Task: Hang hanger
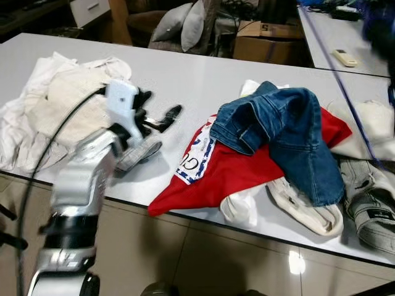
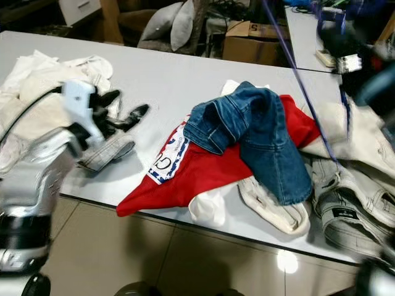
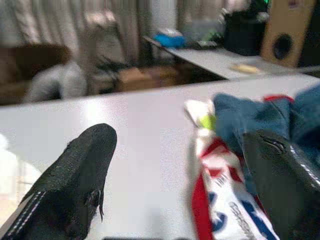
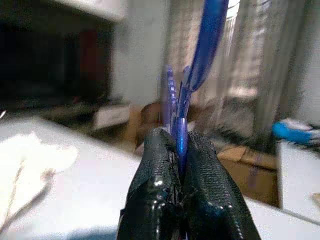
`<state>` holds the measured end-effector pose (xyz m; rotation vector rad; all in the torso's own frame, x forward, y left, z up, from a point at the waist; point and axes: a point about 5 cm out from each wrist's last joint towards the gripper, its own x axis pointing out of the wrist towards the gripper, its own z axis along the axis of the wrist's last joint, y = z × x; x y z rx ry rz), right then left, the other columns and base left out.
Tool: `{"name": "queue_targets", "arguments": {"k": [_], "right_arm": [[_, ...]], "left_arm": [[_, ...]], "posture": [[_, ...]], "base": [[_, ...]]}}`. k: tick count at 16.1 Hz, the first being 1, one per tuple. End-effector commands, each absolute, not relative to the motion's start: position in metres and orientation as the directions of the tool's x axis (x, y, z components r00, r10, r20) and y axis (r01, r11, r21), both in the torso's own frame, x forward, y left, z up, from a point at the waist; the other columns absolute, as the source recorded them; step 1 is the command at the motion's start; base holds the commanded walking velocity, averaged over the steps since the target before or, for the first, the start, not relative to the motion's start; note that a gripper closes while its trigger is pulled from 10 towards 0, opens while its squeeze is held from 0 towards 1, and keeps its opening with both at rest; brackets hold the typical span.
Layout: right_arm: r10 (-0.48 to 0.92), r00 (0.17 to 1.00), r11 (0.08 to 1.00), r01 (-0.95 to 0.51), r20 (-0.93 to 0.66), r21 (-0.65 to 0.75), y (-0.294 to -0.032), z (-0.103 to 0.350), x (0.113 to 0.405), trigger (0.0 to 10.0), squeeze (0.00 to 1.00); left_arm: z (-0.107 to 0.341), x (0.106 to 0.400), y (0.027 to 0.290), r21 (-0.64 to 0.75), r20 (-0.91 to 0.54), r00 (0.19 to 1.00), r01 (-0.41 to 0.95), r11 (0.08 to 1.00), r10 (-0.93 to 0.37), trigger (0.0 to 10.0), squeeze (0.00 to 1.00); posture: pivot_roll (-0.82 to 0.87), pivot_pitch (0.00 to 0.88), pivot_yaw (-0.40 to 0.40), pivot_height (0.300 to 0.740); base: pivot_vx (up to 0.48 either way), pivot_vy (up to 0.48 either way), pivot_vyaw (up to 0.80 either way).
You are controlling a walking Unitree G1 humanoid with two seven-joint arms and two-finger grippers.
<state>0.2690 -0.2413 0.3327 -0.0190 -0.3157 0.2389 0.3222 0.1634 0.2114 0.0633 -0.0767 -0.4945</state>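
Blue hanger (image 4: 192, 75) pinched in the right gripper (image 4: 181, 150); left gripper (image 1: 162, 120) spread.
A thin pinch: the hanger may twist loose or snag the jeans (image 1: 281, 132) on the desk (image 1: 185, 77).

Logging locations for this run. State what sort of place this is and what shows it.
Probably a living room or home workspace used for sorting laundry. A white table is heaped with clothes, among them blue jeans and a red shirt; behind it stand a sofa with grey cushions and a cardboard box.
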Motion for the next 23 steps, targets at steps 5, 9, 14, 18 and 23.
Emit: {"name": "queue_targets", "arguments": {"k": [5,9,14,18,23], "right_arm": [[0.113,0.914,0.992,-0.126,0.389,0.007,-0.177,0.321,0.266,10.0,0.00],[0.187,0.867,0.979,-0.204,0.462,-0.015,-0.150,0.334,0.258,10.0,0.00],[0.247,0.861,0.956,-0.292,0.444,0.036,-0.133,0.326,0.258,10.0,0.00],[0.268,0.876,0.934,-0.338,0.402,0.113,-0.121,0.308,0.259,10.0,0.00],[0.274,0.901,0.931,-0.336,0.336,0.142,-0.118,0.289,0.259,10.0,0.00]], "left_arm": [[0.224,0.311,0.152,0.099,0.084,0.901,0.417,0.904,-0.425,10.0,0.00],[0.226,0.312,0.150,0.101,0.086,0.913,0.390,0.915,-0.398,10.0,0.00],[0.228,0.313,0.153,0.130,0.077,0.922,0.369,0.920,-0.380,10.0,0.00],[0.225,0.312,0.149,0.138,0.065,0.920,0.374,0.917,-0.385,10.0,0.00],[0.222,0.311,0.147,0.139,0.052,0.919,0.381,0.914,-0.391,10.0,0.00]], "posture": [[-0.01,0.000,0.029,0.723],[-0.02,0.000,0.029,0.723],[-0.01,0.000,0.028,0.723],[-0.01,0.000,0.028,0.723],[-0.01,0.000,0.034,0.723]], "base": [[0.000,0.049,0.00],[0.000,0.247,0.00],[0.000,0.263,0.00],[0.000,0.285,0.00],[0.000,0.351,0.00]]}}
